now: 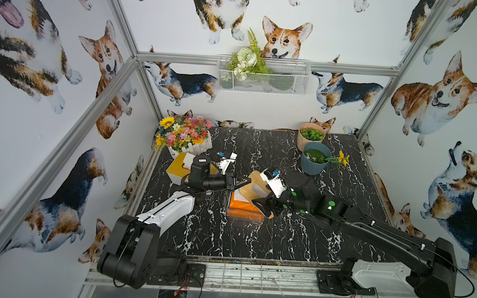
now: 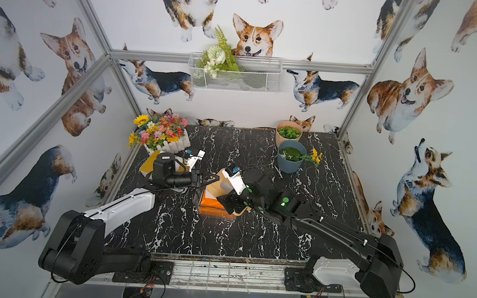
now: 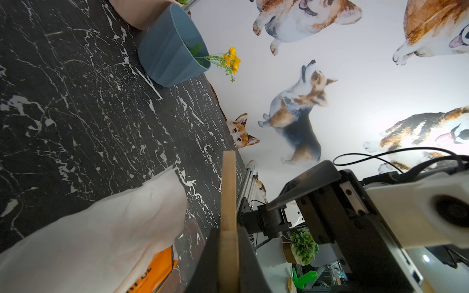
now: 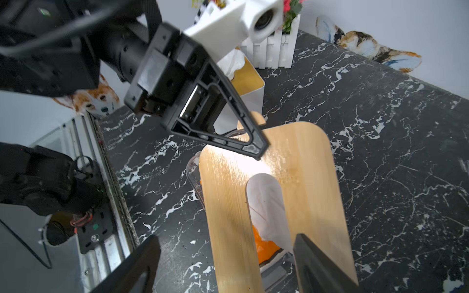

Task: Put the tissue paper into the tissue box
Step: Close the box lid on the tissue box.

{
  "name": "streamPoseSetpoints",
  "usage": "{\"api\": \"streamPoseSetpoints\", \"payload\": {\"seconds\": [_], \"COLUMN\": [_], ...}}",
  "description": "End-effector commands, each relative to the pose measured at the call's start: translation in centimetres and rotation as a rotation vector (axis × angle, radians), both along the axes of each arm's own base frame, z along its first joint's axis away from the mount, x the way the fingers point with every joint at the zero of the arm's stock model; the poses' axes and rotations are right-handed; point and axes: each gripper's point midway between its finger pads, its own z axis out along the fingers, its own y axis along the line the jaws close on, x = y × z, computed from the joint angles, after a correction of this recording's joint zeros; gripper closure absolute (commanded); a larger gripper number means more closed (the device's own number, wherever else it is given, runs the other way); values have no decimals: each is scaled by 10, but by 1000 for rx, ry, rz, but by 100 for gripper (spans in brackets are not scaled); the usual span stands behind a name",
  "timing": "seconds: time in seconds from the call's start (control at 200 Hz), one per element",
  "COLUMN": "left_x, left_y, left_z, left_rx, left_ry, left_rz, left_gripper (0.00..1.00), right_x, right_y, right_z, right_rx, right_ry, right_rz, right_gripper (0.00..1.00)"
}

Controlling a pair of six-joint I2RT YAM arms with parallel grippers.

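Starting with the left end effector [image 4: 257, 149]: what has it got? (Ana)

It is clamped on the bamboo lid [image 4: 299, 157]. The left wrist view shows the lid's thin edge running between the two closed jaws. The right wrist view shows the tip at the middle of the lid's far end. (Ben)

And how does the lid sit? (Ana)

Tilted above the tissue box [image 1: 245, 215], not seated on it. The box is clear-walled and stands near the middle of the counter [image 1: 282, 240]. (Ben)

Where is the tissue paper [image 4: 266, 203]? (Ana)

Inside the box. It rises white and crumpled out of the orange pack [image 3: 160, 269] that fills the box, and in the right wrist view it shows through the lid's long slot. Whether any of it pokes up past the wood, I cannot tell. (Ben)

The right end effector [image 4: 225, 238]? (Ana)

Jaws spread wide, holding nothing. It hangs at the lid's near end, one finger over the wood and the other out to the side above the counter. (Ben)

Anything else on the counter? (Ana)

A second box with a yellow lid [image 1: 176, 166] stands at the back left, just beside a white planter [image 1: 186, 135] of coloured flowers. A blue pot [image 1: 313, 161] stands at the back right, well apart from the tissue box. (Ben)
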Motion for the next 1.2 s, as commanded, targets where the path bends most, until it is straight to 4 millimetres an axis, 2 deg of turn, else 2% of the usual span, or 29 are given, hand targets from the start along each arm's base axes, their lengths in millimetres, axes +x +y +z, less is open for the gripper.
{"api": "streamPoseSetpoints", "payload": {"seconds": [0.0,0.095,0.21,0.295,0.49,0.596,0.716,0.901,0.916,1.006,1.196], "left_x": [11,18,23,24,25,23,21,18,18,16,13], "left_y": [1,2,6,8,11,11,12,12,12,12,12], "left_z": [21,22,22,20,24,27,28,25,25,25,25], "left_rx": [-74,-102,-138,-149,-209,-240,-249,-251,-251,-251,-266], "left_ry": [-35,-18,5,23,51,59,70,84,85,87,91], "left_rz": [42,72,110,123,144,139,139,138,137,135,121], "left_gripper": [100,100,100,100,100,100,100,100,100,100,100], "right_x": [10,17,20,19,9,7,3,4,4,5,12], "right_y": [-15,-44,-74,-86,-76,-72,-69,-63,-63,-60,-55], "right_z": [21,21,12,4,-16,-15,-4,3,4,7,8], "right_rx": [247,397,455,530,664,717,808,866,870,887,894], "right_ry": [135,232,277,312,446,480,497,513,515,517,505], "right_rz": [-107,-182,-292,-323,-248,-223,-179,-136,-133,-113,-105], "right_gripper": [10,10,12,13,16,19,32,36,40,46,66]}}
